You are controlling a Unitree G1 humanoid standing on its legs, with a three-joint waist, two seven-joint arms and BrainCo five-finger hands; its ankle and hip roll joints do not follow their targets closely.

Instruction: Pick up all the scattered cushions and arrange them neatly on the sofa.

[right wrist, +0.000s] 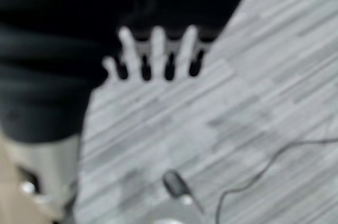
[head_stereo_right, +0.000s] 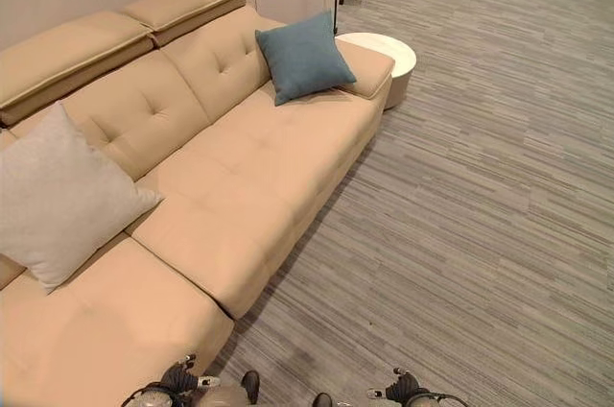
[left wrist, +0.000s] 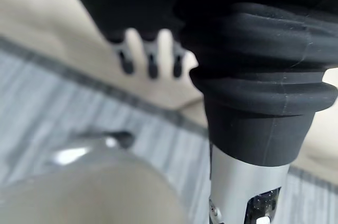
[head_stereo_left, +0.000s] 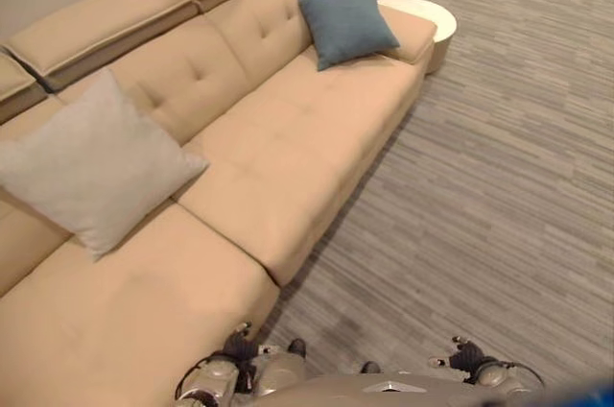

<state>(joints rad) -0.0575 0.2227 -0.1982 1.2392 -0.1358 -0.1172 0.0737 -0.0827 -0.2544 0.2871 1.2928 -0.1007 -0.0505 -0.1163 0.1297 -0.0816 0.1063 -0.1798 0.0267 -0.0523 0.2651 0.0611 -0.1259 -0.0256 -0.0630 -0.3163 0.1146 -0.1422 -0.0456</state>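
Plainly, unmarked blue cushion point(head_stereo_left: 347, 21) and grey cushion point(head_stereo_left: 91, 165) lean on the sofa point(head_stereo_left: 288, 157).

**Sofa and floor: what rests on them**

A long tan sofa point(head_stereo_left: 288, 148) with a tufted backrest and padded headrests stands on a grey striped carpet floor point(head_stereo_left: 499, 186). Two cushions lie on it, well apart. A pale grey cushion point(head_stereo_left: 91, 169) leans tilted against the backrest at the sofa's near end, one corner down on the seat. A blue cushion point(head_stereo_left: 347, 21) leans at the far end, propped against the backrest and armrest. The middle seat between them is bare. A round white side table point(head_stereo_left: 429, 23) stands on the floor just beside the far armrest
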